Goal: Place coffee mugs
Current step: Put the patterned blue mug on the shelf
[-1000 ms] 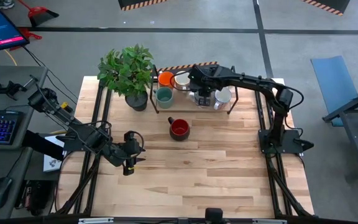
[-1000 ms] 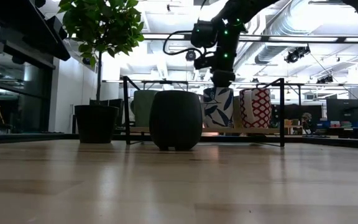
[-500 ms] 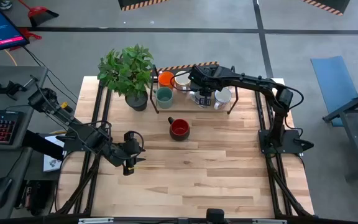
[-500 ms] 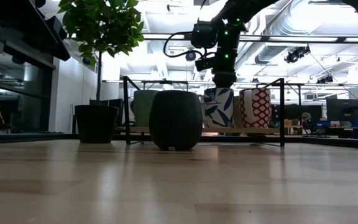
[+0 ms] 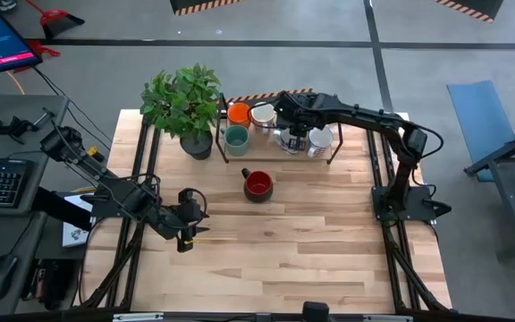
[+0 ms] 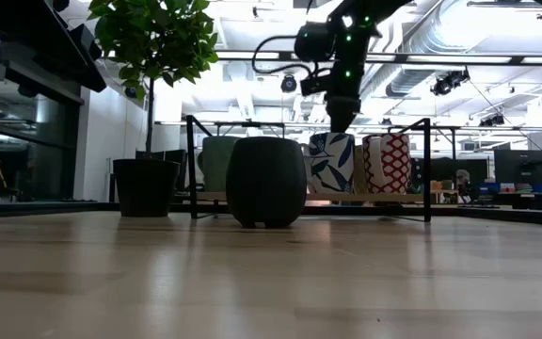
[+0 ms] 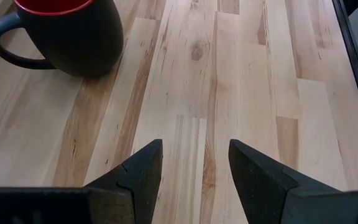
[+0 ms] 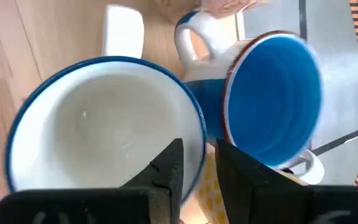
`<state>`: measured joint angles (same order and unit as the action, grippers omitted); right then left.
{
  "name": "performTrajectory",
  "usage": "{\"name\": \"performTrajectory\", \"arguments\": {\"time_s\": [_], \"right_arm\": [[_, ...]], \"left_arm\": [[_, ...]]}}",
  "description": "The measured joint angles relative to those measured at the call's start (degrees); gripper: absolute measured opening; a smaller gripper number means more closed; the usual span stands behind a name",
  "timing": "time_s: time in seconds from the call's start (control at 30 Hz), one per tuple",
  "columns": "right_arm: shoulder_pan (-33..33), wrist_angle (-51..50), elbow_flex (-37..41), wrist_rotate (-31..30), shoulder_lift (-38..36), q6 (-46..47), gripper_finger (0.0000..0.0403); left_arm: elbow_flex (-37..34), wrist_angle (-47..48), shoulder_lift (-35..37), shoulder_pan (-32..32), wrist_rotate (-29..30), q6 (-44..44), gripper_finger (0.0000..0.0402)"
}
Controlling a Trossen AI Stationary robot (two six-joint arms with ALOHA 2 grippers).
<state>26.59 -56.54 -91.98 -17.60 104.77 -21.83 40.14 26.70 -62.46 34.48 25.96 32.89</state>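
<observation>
Lower half of the table (image 5: 311, 259) lies bare — the left gripper (image 5: 187, 240) hangs there, fingers spread, empty. At upper centre, the right gripper (image 5: 293, 136) hovers over the rack (image 5: 280, 159) of mugs, fingers narrowly parted above the white mug (image 8: 98, 124) — nothing held; the red mug (image 5: 257, 185) stands alone.

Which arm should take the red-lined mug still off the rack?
Left, probably. The left end effector is open over bare table with the black, red-lined mug just ahead of it. The right end effector is above the rack, over the blue-rimmed mug.
</observation>
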Motion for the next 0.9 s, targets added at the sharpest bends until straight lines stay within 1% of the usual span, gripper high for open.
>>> {"name": "performTrajectory", "arguments": {"time_s": [0.17,0.27,0.37,0.47,0.53,0.67,0.9], "right_arm": [[0.0,0.1,0.0,0.2,-3.1,0.8,0.0072],[-0.1,1.0,0.0,3.1,-4.5,1.9,0.0072],[-0.6,3.0,0.0,7.7,-5.5,3.0,0.0072],[-1.2,4.8,0.0,15.0,-5.6,3.4,0.0072],[-1.9,5.6,0.0,18.4,-5.3,3.4,0.0071],[-3.5,7.7,0.0,19.2,-4.5,2.0,0.0071],[-4.7,10.9,-0.1,18.7,-3.9,0.4,0.0071]], "left_arm": [[0.0,0.0,0.0,0.0,0.0,0.0,0.0172],[0.0,0.0,0.0,0.0,0.0,0.0,0.0172],[0.0,0.0,0.0,0.0,0.1,0.0,0.0172],[0.0,0.0,0.0,0.0,0.1,-0.1,0.0172],[0.0,0.0,0.0,0.0,0.1,-0.1,0.0172],[0.0,0.0,0.0,0.0,0.1,-0.1,0.0172],[0.0,0.0,0.0,0.0,0.1,-0.1,0.0172]]}}
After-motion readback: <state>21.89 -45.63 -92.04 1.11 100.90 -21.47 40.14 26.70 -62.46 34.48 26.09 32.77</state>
